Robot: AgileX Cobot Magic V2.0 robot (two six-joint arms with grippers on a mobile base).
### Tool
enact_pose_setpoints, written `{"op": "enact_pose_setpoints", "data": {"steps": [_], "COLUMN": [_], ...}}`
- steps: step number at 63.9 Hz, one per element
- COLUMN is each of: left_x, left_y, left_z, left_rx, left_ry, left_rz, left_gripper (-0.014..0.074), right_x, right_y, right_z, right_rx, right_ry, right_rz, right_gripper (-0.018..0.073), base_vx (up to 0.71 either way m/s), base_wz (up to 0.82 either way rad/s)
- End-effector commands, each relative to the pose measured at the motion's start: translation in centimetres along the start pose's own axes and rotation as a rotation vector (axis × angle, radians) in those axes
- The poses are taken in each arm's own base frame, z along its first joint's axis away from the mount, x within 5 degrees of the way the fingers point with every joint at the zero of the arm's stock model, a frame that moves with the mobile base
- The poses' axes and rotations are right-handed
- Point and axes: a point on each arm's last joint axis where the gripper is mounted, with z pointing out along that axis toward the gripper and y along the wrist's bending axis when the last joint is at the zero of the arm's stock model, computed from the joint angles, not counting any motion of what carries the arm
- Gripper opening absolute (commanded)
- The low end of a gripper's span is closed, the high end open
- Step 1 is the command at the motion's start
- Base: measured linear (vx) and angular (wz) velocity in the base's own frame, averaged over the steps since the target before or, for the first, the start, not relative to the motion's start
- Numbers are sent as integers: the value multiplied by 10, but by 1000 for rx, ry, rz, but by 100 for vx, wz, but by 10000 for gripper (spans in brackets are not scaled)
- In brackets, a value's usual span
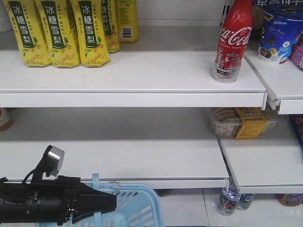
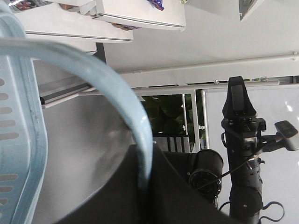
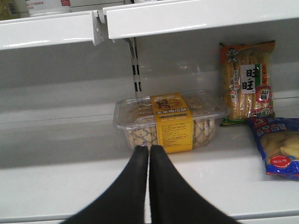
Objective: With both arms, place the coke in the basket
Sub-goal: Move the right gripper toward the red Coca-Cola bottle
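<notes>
The red Coca-Cola bottle [image 1: 232, 40] stands upright at the right end of the upper white shelf [image 1: 132, 78]. The light blue basket [image 1: 137, 205] hangs at the bottom left, below the lower shelf. My left gripper [image 1: 102, 202] is shut on the basket's handle [image 2: 135, 116], which runs between its black fingers in the left wrist view. My right gripper [image 3: 148, 148] is shut and empty, pointing at a clear box of biscuits [image 3: 170, 119] on the lower shelf. The right gripper is out of the front view.
Yellow pear-drink cartons [image 1: 61, 30] fill the upper shelf's left. A blue snack tub [image 1: 279, 30] stands right of the coke. A rice-cracker bag [image 3: 246, 81] and a blue snack bag [image 3: 278, 147] lie right of the biscuit box. Water bottles [image 1: 228, 201] stand below.
</notes>
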Motion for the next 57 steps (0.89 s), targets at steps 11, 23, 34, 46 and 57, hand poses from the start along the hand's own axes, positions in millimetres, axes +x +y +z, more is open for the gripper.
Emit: {"op": "enact_pose_setpoints", "data": {"steps": [11,23,34,46,57], "left_x": [-4,-4,-4,-4,-4], "left_y": [-20,-20,-20,-20,-20], "left_z": [-3,-3,-3,-3,-3], "left_rx": [134,134,134,134,134], "left_ry": [-44,-44,-44,-44,-44], "left_rz": [9,9,9,9,9], "left_gripper": [-6,-6,-6,-6,-6], "right_x": [-4,-4,-4,-4,-4], "right_y": [1,1,1,1,1], "right_z": [-1,-1,-1,-1,-1], "right_rx": [-14,-14,-14,-14,-14], "right_ry": [-81,-81,-81,-81,-81], "right_rz": [-13,-13,-13,-13,-13], "right_gripper": [-5,-5,-5,-5,-5], "base_vx": [4,4,4,1,0], "base_wz": [0,-2,-1,0,2]}}
